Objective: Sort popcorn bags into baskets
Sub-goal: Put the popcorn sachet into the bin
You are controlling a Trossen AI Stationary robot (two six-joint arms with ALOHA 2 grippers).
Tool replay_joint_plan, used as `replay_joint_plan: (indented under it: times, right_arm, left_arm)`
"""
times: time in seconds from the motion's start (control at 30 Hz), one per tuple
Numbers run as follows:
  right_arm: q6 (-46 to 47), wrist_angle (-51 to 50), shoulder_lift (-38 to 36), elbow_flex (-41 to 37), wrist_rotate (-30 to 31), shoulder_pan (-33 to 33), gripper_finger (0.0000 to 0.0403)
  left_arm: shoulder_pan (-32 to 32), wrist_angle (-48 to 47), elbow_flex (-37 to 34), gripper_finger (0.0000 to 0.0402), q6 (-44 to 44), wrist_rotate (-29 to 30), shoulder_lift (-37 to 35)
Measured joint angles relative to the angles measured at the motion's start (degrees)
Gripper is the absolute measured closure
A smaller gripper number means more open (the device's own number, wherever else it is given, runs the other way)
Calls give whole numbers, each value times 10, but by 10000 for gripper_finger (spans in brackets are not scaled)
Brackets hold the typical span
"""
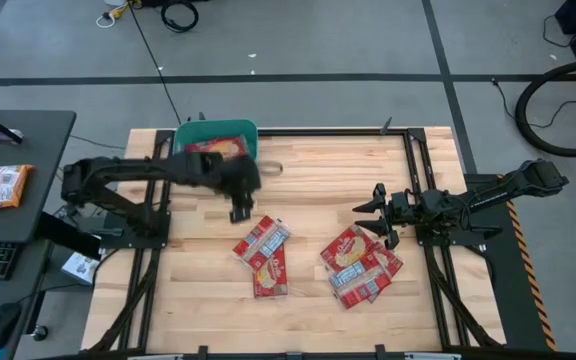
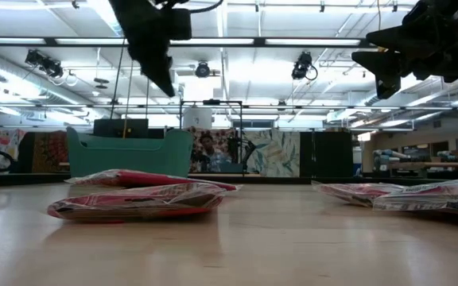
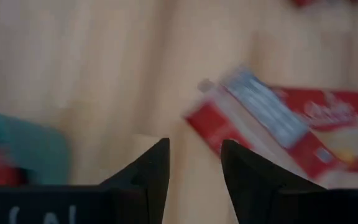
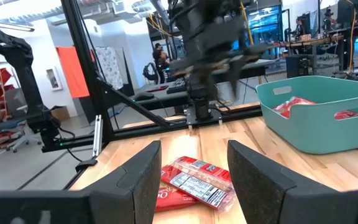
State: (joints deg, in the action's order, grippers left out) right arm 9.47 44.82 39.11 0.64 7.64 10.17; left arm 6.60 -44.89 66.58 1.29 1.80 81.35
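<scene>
Right now I have the tabletop (image 1: 308,210) with the teal basket (image 1: 200,134) at its far edge, packets already inside. Popcorn bags (image 1: 265,257) lie in two loose heaps well in front of the basket. They look light, flat, crinkly and slippery, so I'd pinch an edge. My left tool (image 1: 241,210) hovers between basket and nearer heap, fingers spread, empty; my right tool (image 1: 376,212) waits spread beside the farther heap.

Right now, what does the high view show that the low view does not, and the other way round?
Only the high view shows packets already inside the teal tub, and the right-hand pile of popcorn bags seen fully. Only the low view shows the room behind the table. Both show the left pincer empty above the table, the right pincer open, and the nearer pile of bags.
</scene>
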Motion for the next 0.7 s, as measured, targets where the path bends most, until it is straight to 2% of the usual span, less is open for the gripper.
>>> replay_joint_plan:
  times: [0.13, 0.4, 0.53, 0.7]
  right_arm:
    - [0, 0, 0, 0, 0, 0, 214]
    - [-5, 2, 1, 0, 1, -1, 214]
    - [-20, 8, 1, 0, 1, -8, 214]
    - [-35, 21, 1, 0, 3, -20, 214]
  left_arm:
    - [-96, 13, -32, 253, 70, 33, 5]
    - [-283, 33, -42, 235, 151, 172, 54]
    - [-340, 31, -42, 209, 184, 207, 95]
    - [-374, 31, -42, 161, 198, 220, 157]
